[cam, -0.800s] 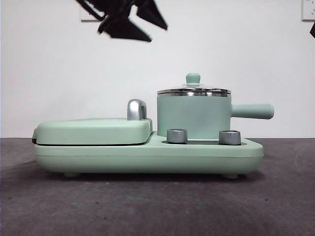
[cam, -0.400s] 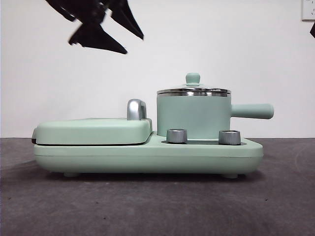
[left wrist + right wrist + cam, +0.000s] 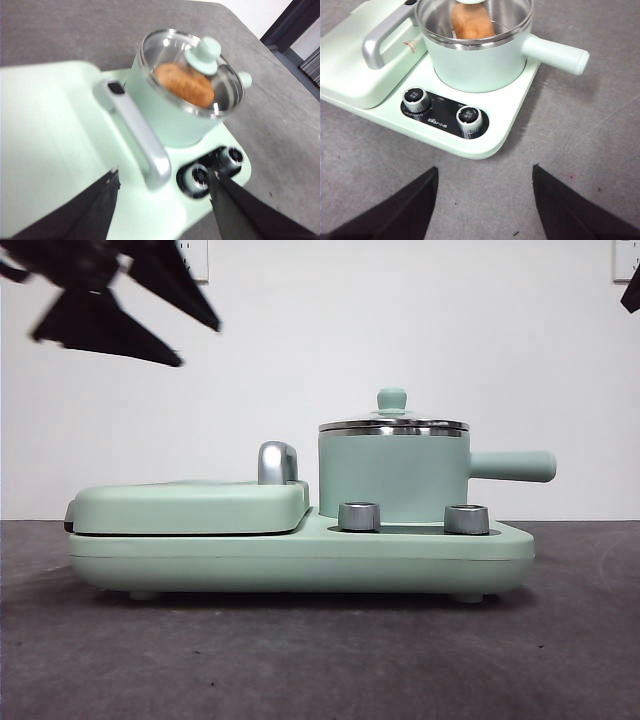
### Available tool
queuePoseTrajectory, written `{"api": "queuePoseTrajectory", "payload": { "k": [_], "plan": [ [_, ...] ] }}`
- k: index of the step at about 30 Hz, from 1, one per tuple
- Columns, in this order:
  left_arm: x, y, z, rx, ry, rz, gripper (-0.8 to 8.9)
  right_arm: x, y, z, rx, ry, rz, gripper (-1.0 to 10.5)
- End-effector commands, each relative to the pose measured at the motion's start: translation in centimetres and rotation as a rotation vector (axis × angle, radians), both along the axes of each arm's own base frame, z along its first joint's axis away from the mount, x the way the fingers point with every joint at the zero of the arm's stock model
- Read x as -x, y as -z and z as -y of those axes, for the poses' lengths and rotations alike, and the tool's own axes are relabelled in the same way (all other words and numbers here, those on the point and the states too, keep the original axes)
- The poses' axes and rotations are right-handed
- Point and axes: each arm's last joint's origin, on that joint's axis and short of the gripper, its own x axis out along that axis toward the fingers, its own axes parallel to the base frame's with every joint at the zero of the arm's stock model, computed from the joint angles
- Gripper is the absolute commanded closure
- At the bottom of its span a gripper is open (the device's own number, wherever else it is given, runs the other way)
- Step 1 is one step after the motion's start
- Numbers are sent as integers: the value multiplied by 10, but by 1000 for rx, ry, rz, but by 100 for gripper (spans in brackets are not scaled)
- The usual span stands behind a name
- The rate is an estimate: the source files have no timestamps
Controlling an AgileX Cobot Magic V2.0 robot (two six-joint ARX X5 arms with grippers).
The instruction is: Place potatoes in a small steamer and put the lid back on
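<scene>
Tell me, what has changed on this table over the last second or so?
Only the left end effector moved: the dark shape high in the front view drifted away from the small steamer, toward the picture's upper corner, open and empty. The lid stayed on the steamer with the potato inside. The right end effector hangs open over the table.

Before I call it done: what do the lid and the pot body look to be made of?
The lid: clear glass, since the potato shows through it, with a shiny steel-looking rim and a matte mint knob, probably plastic. The small steamer: smooth mint-green outside, painted metal or plastic, I cannot tell which, with a bright metal band at its top.
</scene>
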Motion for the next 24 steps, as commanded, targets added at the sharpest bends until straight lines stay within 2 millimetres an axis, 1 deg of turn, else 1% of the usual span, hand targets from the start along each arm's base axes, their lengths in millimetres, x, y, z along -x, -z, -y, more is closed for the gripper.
{"api": "queuePoseTrajectory", "payload": {
  "k": [1, 7, 13, 19, 24],
  "plan": [
    [17, 4, -8, 28, -16, 1, 529, -1, -1, -1, -17, -4, -2, 658],
    [58, 14, -22, 61, -38, -20, 530, -3, 1, -4, -29, -40, -29, 658],
    [87, 25, -32, 52, -44, -65, 533, -15, 8, -12, -31, -94, -111, 657],
    [105, 26, -38, 39, -51, -86, 534, -26, 14, -18, -24, -117, -147, 657],
    [113, 25, -41, 29, -41, -89, 533, -26, 15, -18, -19, -114, -157, 657]
  ]
}}
